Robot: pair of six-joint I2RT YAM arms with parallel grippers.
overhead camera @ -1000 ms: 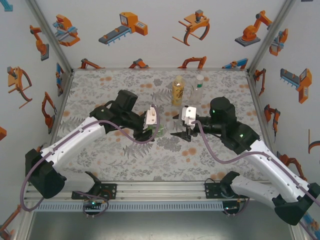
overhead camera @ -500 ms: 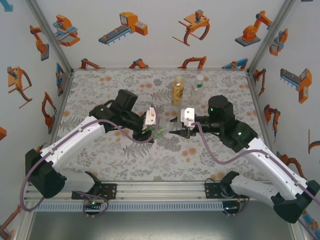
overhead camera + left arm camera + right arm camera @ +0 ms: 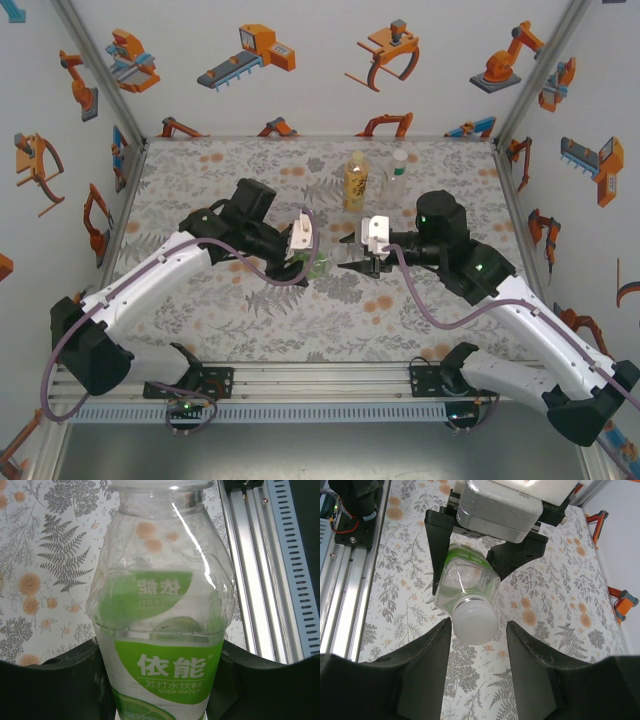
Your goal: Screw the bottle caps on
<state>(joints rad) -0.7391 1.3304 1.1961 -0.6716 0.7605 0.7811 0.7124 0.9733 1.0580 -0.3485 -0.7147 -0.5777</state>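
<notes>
From above, the left gripper (image 3: 308, 262) is clamping the green bottle (image 3: 319, 264) on its side above the table (image 3: 200, 190), neck pointing at the right gripper (image 3: 350, 265) just beside it. An amber bottle (image 3: 356, 183) and a clear bottle (image 3: 398, 172) are standing upright well beyond the green bottle, both apparently capped. In the left wrist view, dark fingers are pinching the green bottle's labelled belly, and its cap (image 3: 161, 485) is sitting at the far end. The walls are looking thin, clear and creased, the label glossy. It is probably handling light and soft, denting under a hard squeeze and twisting in the grip if the cap binds, so the hold low on the stiffer labelled band seems right. In the right wrist view, the right gripper's jaws are standing apart astride the cap, one close against it, the other showing a sliver of gap, so they are not yet gripping. The cap is looking small, smooth and white, best pinched squarely on its side wall.
</notes>
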